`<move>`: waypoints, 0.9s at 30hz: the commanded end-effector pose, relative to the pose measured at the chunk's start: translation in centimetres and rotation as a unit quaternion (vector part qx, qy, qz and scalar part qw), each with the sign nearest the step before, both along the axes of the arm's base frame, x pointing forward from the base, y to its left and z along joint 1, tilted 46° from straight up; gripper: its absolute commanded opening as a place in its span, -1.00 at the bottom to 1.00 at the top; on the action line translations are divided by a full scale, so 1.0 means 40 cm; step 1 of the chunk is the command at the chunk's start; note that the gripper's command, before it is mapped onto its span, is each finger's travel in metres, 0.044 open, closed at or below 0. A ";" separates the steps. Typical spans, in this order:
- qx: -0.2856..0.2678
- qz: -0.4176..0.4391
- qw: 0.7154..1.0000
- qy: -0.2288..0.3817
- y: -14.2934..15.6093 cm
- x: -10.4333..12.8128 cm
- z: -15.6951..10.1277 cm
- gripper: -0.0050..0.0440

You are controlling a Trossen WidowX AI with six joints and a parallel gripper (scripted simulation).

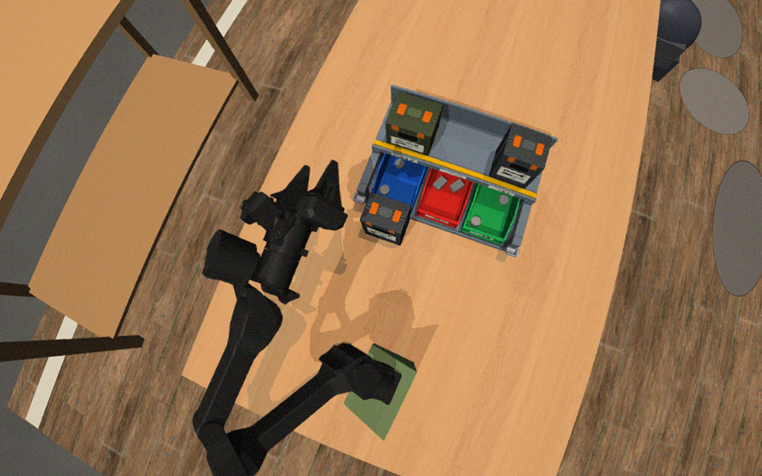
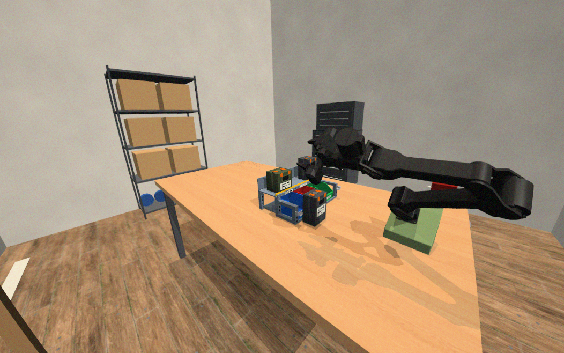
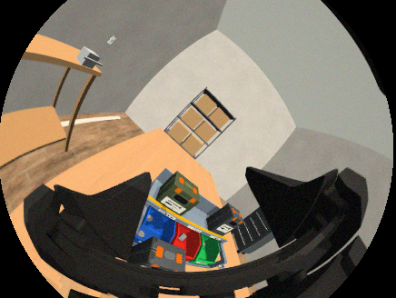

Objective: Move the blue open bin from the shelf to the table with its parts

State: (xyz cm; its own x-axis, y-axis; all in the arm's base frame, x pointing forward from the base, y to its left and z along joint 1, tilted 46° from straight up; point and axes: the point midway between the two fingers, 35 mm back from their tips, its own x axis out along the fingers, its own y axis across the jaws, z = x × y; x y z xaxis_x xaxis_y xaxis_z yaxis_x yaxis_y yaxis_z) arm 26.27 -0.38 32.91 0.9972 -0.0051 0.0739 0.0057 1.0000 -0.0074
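The blue open bin (image 1: 405, 181) (image 2: 293, 198) (image 3: 160, 223) sits upright in the lower front row of the grey shelf (image 1: 465, 145), at the end nearest my gripper. Two grey round parts show inside it. A black case with orange latches (image 1: 386, 218) (image 2: 313, 208) (image 3: 170, 257) stands on the table (image 1: 506, 41) (image 2: 232, 207) in front of the bin and hides part of it. My gripper (image 1: 320, 165) (image 3: 199, 175) is open and empty. It hangs above the table's long edge, higher than the shelf and off to the blue bin's side, touching nothing.
A red bin (image 1: 440, 207) and a green bin (image 1: 491, 217) stand beside the blue one. Behind a yellow rail, the upper deck carries an olive case (image 1: 414, 121) (image 2: 277, 181) (image 3: 179, 193) and a dark case (image 1: 522, 152) (image 3: 224, 219). The arm's green base block (image 1: 382, 425) (image 2: 409, 237) is on the table.
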 end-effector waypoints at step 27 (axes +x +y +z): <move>-0.103 0.212 0.968 0.088 -0.013 0.090 -0.234 1.00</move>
